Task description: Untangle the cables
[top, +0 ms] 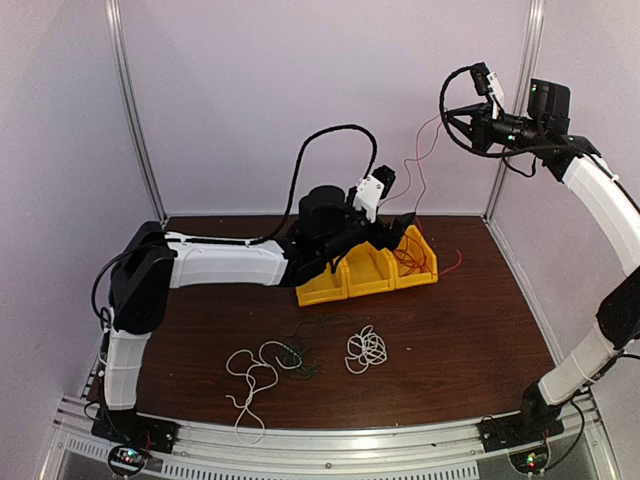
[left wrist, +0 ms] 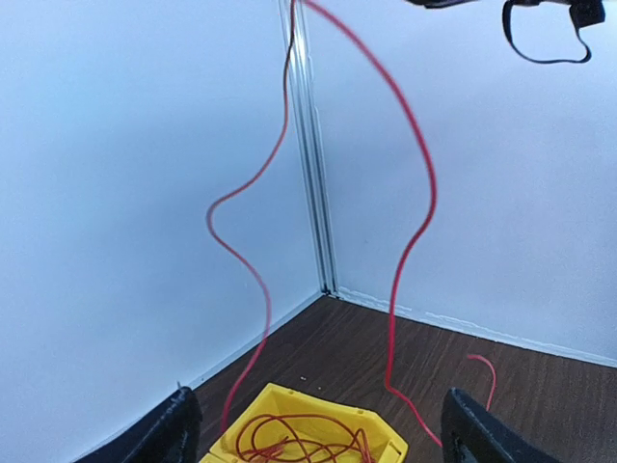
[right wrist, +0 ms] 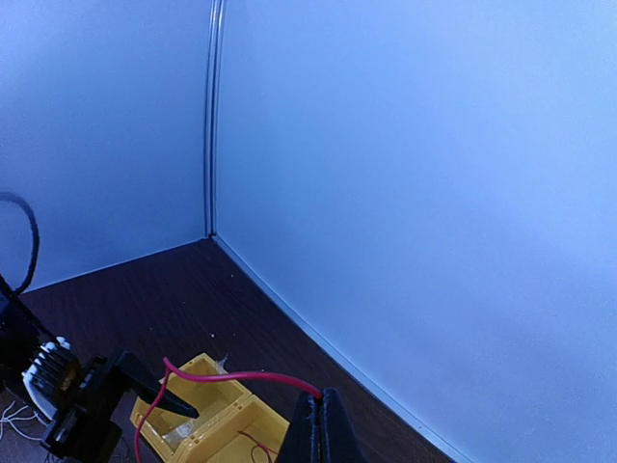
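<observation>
A red cable [top: 418, 170] rises from the right compartment of the yellow bin [top: 345, 287] to my right gripper [top: 449, 118], which is held high and shut on the cable partway along. In the right wrist view that gripper [right wrist: 321, 410] pinches the red wire. More red loops [left wrist: 299, 442] lie inside the bin. My left gripper [left wrist: 323, 439] hovers open over that compartment, its fingers [left wrist: 174, 429] wide apart and holding nothing, with the red strands [left wrist: 424, 193] hanging in front of it. Two white cables [top: 250, 368] [top: 366, 348] and a dark green one [top: 305, 357] lie on the table.
The yellow bin [right wrist: 207, 415] has three compartments and stands mid-table near the back wall. White walls with a metal corner post [left wrist: 313, 174] close off the back and sides. The wooden table [top: 470, 320] stretches to the right of the loose cables.
</observation>
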Controlling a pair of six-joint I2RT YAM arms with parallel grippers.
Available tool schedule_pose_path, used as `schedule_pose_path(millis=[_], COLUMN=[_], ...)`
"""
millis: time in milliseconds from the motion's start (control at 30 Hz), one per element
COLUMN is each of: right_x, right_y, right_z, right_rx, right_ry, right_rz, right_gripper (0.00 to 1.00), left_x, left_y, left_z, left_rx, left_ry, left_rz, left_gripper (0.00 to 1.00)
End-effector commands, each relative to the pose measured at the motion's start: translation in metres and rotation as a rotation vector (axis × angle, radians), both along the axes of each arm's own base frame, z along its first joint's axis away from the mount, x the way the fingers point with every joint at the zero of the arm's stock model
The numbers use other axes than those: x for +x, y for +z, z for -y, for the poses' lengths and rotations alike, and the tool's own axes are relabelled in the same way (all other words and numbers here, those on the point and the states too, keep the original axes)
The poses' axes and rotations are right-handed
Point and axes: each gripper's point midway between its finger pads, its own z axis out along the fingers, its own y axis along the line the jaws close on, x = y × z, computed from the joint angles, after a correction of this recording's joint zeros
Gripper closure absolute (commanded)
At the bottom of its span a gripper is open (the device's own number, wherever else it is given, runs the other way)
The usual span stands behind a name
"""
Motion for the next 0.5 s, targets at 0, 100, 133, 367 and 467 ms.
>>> schedule_pose_path(millis=[0,100,133,367,467], right_x=[-0.038,-0.051,-0.055,-0.071,-0.073], right_y=[0.022,0.023,0.023,0.016,0.01], right_z=[-0.009,-0.017,-0.02,-0.034,-0.036], right_rx=[0.05,0.059,0.06,0.051,0.041], right_ry=[0.074,0.124,0.14,0.205,0.21], right_rz=[0.026,0.015,0.009,-0.03,-0.039], right_gripper=[1.0,1.0,1.0,1.0,1.0], left_x=[0.025,0.043,0.05,0.065,0.06], left_y=[0.001,-0.005,-0.007,-0.014,-0.01], left_z=[0.01,0.008,0.006,-0.001,0.003], left_rx=[-0.035,-0.065,-0.073,-0.113,-0.109], left_ry=[0.013,0.063,0.07,0.058,0.024], left_rz=[0.039,0.054,0.06,0.102,0.113], left_gripper=[0.13,0.15,0.15,0.17,0.2])
